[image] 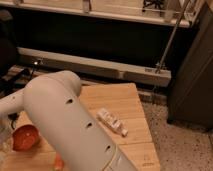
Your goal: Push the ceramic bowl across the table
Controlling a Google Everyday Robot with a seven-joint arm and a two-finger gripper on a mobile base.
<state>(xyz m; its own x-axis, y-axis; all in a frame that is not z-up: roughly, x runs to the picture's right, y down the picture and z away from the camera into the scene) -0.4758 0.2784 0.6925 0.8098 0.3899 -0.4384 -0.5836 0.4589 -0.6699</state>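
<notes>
Though crowded by the white arm [70, 120], shows the ceramic bowl [26, 137] upright, round, at left of the table [125, 102]; cannot see the gripper or its grip.

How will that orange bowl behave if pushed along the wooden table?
The ceramic bowl looks wide and shallow, so it should probably slide, not tip. Its glaze may be slippery on the smooth table. The pincer is out of view.

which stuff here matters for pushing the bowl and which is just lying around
For the job: ceramic bowl at the left edge; table; gripper, not in view, only the white arm shows.

Lying about: small white object mid-table; orange stick at the bottom edge.
</notes>
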